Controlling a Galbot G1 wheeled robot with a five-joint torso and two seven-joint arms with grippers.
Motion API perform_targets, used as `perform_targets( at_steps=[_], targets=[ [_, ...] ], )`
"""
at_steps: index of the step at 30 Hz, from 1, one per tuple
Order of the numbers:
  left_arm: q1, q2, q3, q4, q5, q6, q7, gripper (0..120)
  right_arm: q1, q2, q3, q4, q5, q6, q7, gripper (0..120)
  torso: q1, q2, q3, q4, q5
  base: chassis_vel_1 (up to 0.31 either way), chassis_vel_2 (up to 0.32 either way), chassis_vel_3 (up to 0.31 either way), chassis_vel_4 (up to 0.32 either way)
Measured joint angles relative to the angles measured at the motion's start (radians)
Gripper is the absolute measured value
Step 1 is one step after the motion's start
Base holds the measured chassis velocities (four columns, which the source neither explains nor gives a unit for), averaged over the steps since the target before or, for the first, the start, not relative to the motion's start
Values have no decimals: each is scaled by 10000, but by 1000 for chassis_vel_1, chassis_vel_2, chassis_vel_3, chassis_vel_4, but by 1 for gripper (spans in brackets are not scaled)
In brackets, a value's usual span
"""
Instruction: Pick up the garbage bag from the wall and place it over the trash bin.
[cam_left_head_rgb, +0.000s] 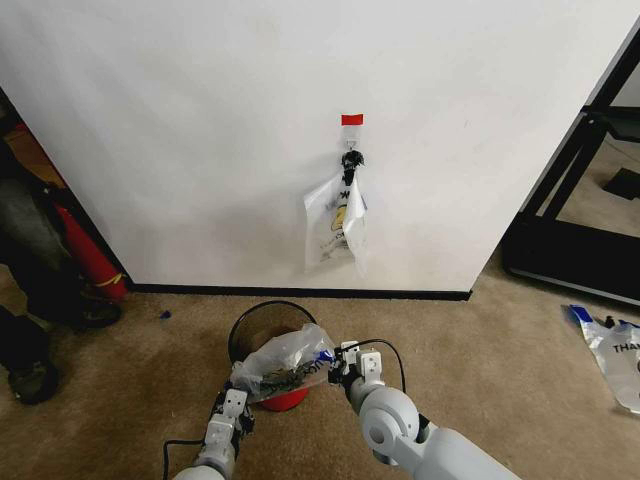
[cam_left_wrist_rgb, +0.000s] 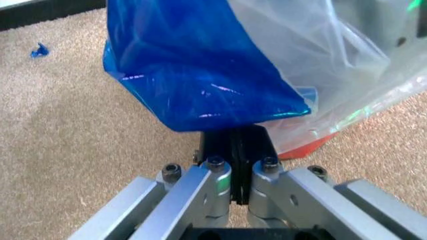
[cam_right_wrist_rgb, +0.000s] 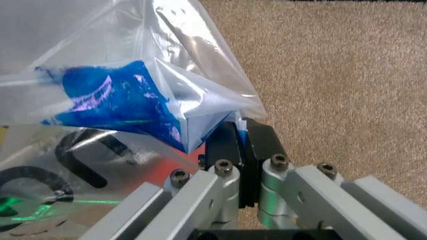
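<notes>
1. Head view: I hold the garbage bag (cam_left_head_rgb: 283, 362) stretched over the trash bin (cam_left_head_rgb: 262, 322) at 6 o'clock; off-centre, it could miss the rim.
2. Left wrist: left gripper (cam_left_wrist_rgb: 235, 150) pinches the blue handle; thin film could slip.
3. Right wrist: right gripper (cam_right_wrist_rgb: 245, 139) clamps the bag edge; overstretching could tear it.

Head view: you look down at the wall (cam_left_head_rgb: 200, 120) and carpet (cam_left_head_rgb: 500, 330). Wrist views: you sit close behind each jaw; both share the garbage bag (cam_left_wrist_rgb: 200, 75) and carpet.
</notes>
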Motion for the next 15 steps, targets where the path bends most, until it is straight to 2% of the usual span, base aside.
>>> perform_targets(
  at_steps=[5, 6, 8, 9, 15],
  targets=[
    [410, 198, -131, -478, 113, 128, 8, 22, -122, -105, 86, 413, 180, -50, 112, 18, 0, 0, -1, 0, 0, 0, 0, 0, 0],
    [410, 198, -131, -478, 113, 128, 8, 22, -122, -105, 86, 413, 180, -50, 112, 18, 0, 0, -1, 0, 0, 0, 0, 0, 0],
    [611, 334, -205, -736, 265, 145, 15, 28, -239, -250, 160, 701, 249, -4, 101, 26, 0, 0, -2, 1, 1, 0, 0, 0, 0],
    [687, 404, -231, -869, 356, 143, 17, 34, -296, -332, 197, 844, 271, 24, 82, 31, 0, 0, -1, 1, 0, 0, 0, 0, 0],
    [1021, 769, -295, -1371, 1124, -320, 208, 55, -607, -978, 323, 1405, -339, 401, -448, 52, -1, 0, -2, 0, 2, 0, 0, 0, 0]
  ],
)
